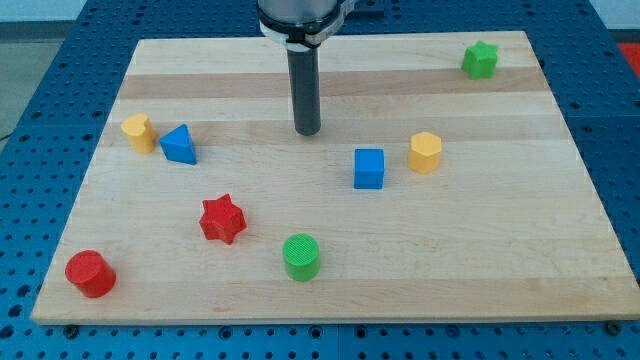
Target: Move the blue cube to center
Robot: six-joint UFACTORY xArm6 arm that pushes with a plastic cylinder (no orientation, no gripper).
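The blue cube (369,168) sits on the wooden board (330,270), a little right of the board's middle. My tip (307,132) is the lower end of a dark rod that comes down from the view's top. It stands to the upper left of the blue cube, with a clear gap between them. It touches no block.
A yellow hexagonal block (425,152) lies just right of the blue cube. A blue triangular block (180,145) and a yellow block (139,132) are at the left. A red star (222,219), a green cylinder (301,257) and a red cylinder (90,274) lie lower. A green star (480,60) is top right.
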